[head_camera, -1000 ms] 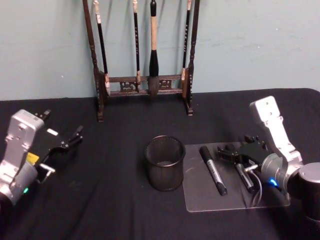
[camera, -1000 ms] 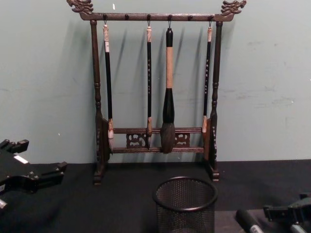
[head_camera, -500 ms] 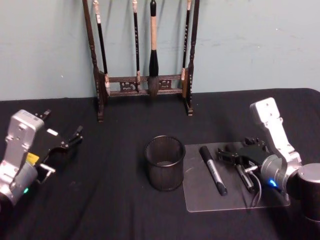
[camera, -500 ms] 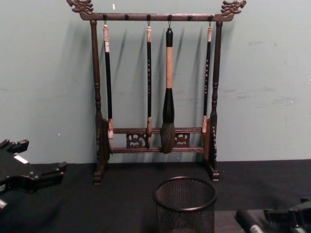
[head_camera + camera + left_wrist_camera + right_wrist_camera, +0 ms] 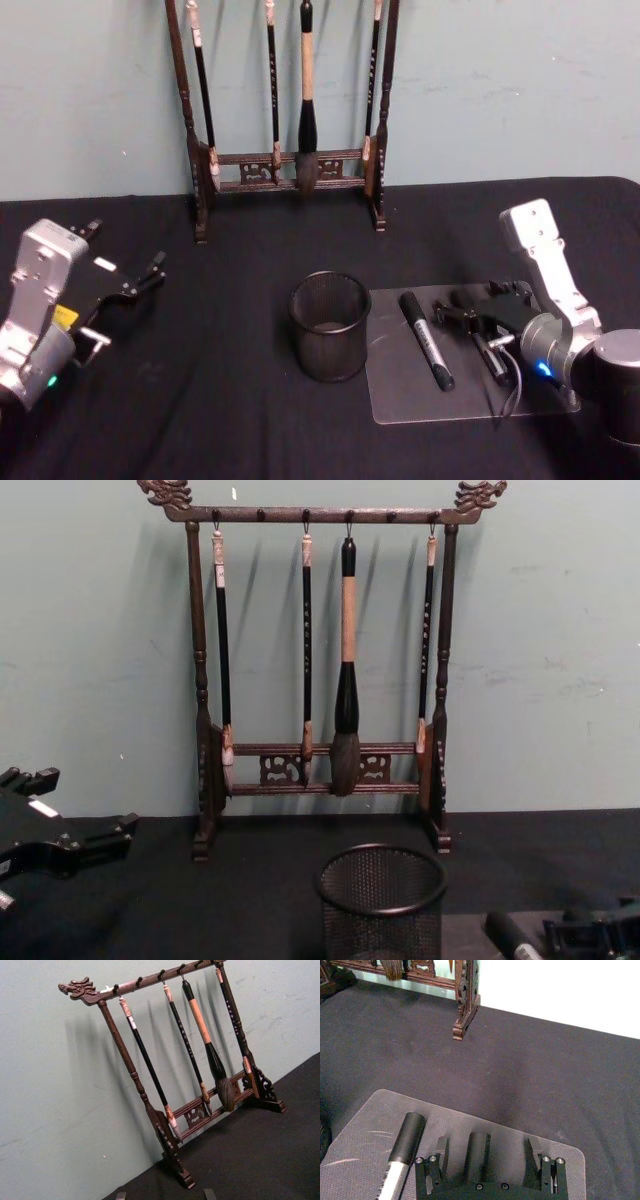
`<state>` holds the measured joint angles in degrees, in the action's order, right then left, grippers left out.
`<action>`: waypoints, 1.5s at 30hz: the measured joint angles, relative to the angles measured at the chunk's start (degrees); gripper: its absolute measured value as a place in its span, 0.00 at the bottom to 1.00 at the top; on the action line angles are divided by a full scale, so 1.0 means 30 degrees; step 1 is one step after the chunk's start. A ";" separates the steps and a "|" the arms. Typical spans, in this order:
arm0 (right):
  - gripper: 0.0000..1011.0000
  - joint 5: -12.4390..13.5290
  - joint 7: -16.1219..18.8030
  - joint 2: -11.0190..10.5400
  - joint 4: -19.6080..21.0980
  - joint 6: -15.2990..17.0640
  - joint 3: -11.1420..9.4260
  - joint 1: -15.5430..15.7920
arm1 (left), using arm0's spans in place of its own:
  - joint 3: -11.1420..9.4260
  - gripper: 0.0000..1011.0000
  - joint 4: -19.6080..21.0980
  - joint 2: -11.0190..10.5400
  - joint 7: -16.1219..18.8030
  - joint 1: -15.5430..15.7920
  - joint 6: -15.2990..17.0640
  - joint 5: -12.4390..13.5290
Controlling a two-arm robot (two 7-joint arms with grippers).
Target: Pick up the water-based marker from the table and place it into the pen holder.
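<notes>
From the head camera I see the marker [image 5: 490, 355] lying flat on the clear mat [image 5: 400, 395], to the right of the pen holder [image 5: 329, 325]. Its long axis runs from far to near, with the near end leaning a little to my right. In the right wrist camera its dark round end points away from the robot, toward the foot of the brush rack [image 5: 290, 170] at the back of the table.

The right gripper [image 5: 468, 308] sits low over the mat with its fingers [image 5: 441, 1152] spread wide, and the marker lies between them, roughly in line with them rather than across. Bare mat shows on each side of the barrel there, so neither finger touches it and nothing is grasped.

A second marker [image 5: 427, 342], dark cap far and grey barrel near, lies almost parallel on the same mat. It is just outside the gripper on the pen holder's side.

The pen holder stands upright on the black cloth [image 5: 230, 400], just beside the mat's left edge. I cannot tell whether they touch.

The left gripper [image 5: 127, 250] is parked well off to the left above the cloth, fingers apart and holding nothing.
</notes>
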<state>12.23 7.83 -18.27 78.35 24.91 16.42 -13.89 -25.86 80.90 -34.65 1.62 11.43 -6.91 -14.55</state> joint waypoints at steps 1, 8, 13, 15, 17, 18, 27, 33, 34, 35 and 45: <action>0.99 -0.0021 0.0011 0.0016 -0.0010 0.0001 -0.0017 0.0004 | 0.0001 0.99 -0.0001 0.0000 0.0000 0.0000 0.0000 0.0000; 0.99 -0.0249 0.0208 0.0177 -0.0147 -0.0028 -0.0220 0.0008 | 0.0000 0.99 0.0001 0.0000 0.0000 -0.0001 0.0000 0.0000; 0.99 -0.0463 0.0405 0.0184 -0.0165 -0.0275 -0.0256 0.0029 | 0.0000 0.99 0.0000 0.0000 -0.0001 0.0001 0.0000 0.0000; 0.99 -0.0463 0.0405 0.0182 -0.0166 -0.0275 -0.0255 0.0028 | 0.0000 0.99 0.0000 0.0001 0.0000 0.0000 0.0000 0.0001; 0.99 -0.0453 0.0395 0.0179 -0.0166 -0.0267 -0.0255 0.0028 | 0.0000 0.99 0.0000 0.0000 -0.0001 -0.0001 0.0000 -0.0001; 0.99 -0.0449 0.0389 0.0178 -0.0166 -0.0266 -0.0253 0.0028 | 0.0000 0.99 0.0000 0.0000 -0.0001 -0.0001 0.0000 0.0000; 0.99 -0.0400 0.0336 0.0165 -0.0165 -0.0241 -0.0239 0.0022 | 0.0000 0.99 0.0000 0.0000 0.0000 0.0000 0.0000 0.0000; 0.97 -0.0375 0.0313 0.0161 -0.0160 -0.0230 -0.0229 0.0020 | 0.0000 0.99 0.0000 0.0000 -0.0001 0.0000 0.0000 0.0001; 0.96 -0.0373 0.0312 0.0161 -0.0159 -0.0228 -0.0227 0.0020 | 0.0000 0.99 0.0000 0.0000 -0.0001 -0.0001 0.0000 0.0000; 0.95 -0.0368 0.0310 0.0161 -0.0158 -0.0225 -0.0225 0.0020 | 0.0000 0.99 0.0001 0.0000 0.0000 0.0000 0.0001 0.0000; 0.68 -0.0348 0.0296 0.0161 -0.0139 -0.0205 -0.0219 0.0020 | 0.0000 0.99 0.0000 0.0000 0.0000 -0.0001 0.0000 0.0000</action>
<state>11.19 8.71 -17.78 77.93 24.30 15.77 -13.83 -25.86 80.90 -34.64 1.62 11.43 -6.91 -14.55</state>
